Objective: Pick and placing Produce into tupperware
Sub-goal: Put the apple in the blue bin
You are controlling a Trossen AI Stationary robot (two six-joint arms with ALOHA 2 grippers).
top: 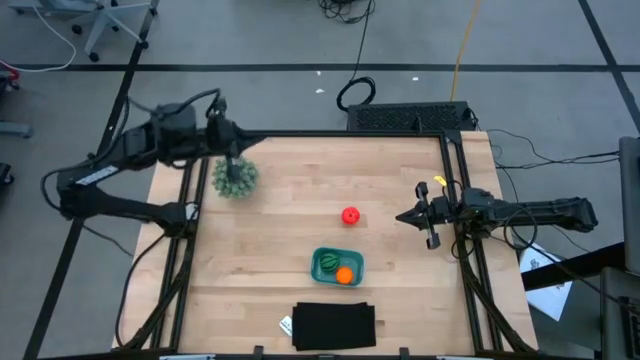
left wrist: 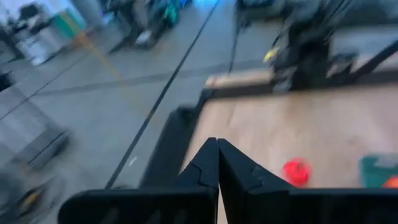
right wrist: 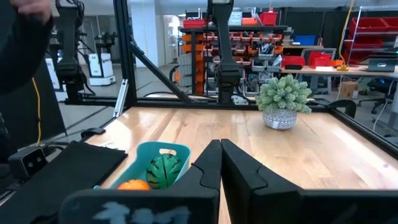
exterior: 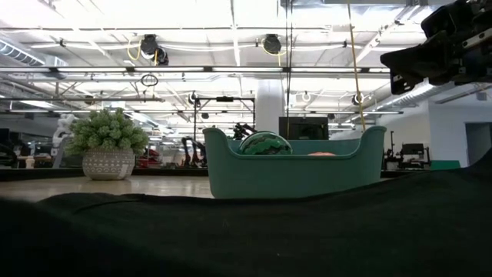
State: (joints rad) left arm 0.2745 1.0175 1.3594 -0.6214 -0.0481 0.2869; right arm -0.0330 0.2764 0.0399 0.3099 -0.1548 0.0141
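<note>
The teal tupperware (top: 338, 265) stands on the wooden table near its front edge. Inside it lie the striped green piece (top: 327, 263) and the orange piece (top: 344, 275). The red piece (top: 349, 215) sits on the bare table just beyond the tub. My left gripper (top: 238, 148) is shut with nothing in it, raised at the far left corner above the potted plant. In its wrist view the fingers (left wrist: 217, 149) meet, with the red piece (left wrist: 296, 171) ahead. My right gripper (top: 400, 216) is shut at the right edge, pointing level toward the red piece. Its fingers (right wrist: 221, 149) are closed above bare wood.
A bushy green plant in a pot (top: 234, 178) stands at the far left, under my left gripper. A black flat rectangle (top: 334, 326) lies at the front edge, close to the tub. Bare wood lies between the plant, the red piece and the right arm.
</note>
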